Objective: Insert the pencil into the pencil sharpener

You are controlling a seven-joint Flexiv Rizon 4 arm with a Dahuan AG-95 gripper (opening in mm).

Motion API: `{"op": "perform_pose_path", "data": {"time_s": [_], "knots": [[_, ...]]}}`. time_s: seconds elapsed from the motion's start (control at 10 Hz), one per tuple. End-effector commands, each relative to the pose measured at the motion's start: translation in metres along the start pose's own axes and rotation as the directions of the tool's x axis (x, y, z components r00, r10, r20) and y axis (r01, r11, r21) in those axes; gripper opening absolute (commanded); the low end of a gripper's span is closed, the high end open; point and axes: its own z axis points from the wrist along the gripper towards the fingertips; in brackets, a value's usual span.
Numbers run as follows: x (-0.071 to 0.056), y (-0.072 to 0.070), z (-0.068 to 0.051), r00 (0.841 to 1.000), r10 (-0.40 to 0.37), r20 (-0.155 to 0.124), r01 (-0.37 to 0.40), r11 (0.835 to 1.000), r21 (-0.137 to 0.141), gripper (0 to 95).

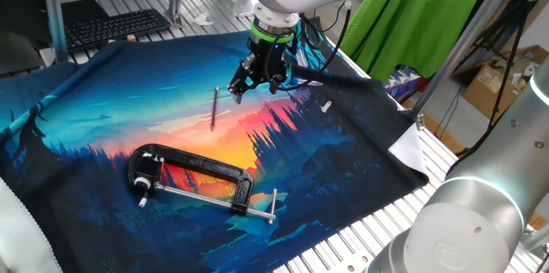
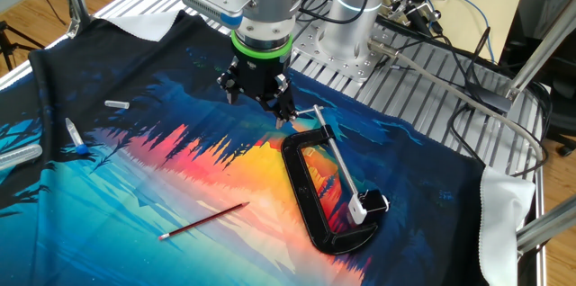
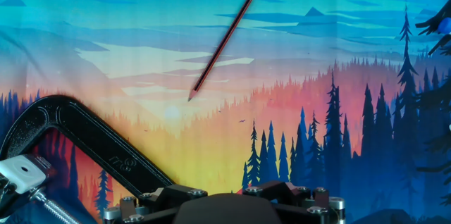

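The pencil (image 1: 214,108) is a thin reddish-brown stick lying flat on the printed cloth, also seen in the other fixed view (image 2: 204,220) and in the hand view (image 3: 223,42). My gripper (image 1: 255,88) hangs above the cloth to the right of the pencil and apart from it. Its fingers are spread and hold nothing. It also shows in the other fixed view (image 2: 258,106). In the hand view only the gripper's black base shows at the bottom edge; the fingertips are hidden. I cannot pick out a pencil sharpener with certainty.
A black C-clamp (image 1: 197,178) with a silver screw rod lies near the cloth's front, close beside the gripper in the other fixed view (image 2: 328,187). A small white piece (image 2: 117,104) and a blue-tipped pen (image 2: 76,138) lie at the cloth's side. A keyboard (image 1: 116,26) sits behind.
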Motion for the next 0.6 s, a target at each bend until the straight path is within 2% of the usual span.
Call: {"op": "perform_pose_path", "data": {"time_s": [0.1, 0.2, 0.6], "knots": [[0.0001, 0.0000, -0.0001, 0.979, 0.205, -0.012, -0.205, 0.974, -0.098, 95.0], [0.0007, 0.0001, 0.0002, 0.979, 0.204, -0.013, -0.204, 0.974, -0.099, 0.0], [0.0062, 0.0010, 0.0027, 0.979, 0.205, -0.011, -0.205, 0.974, -0.100, 0.0]]}}
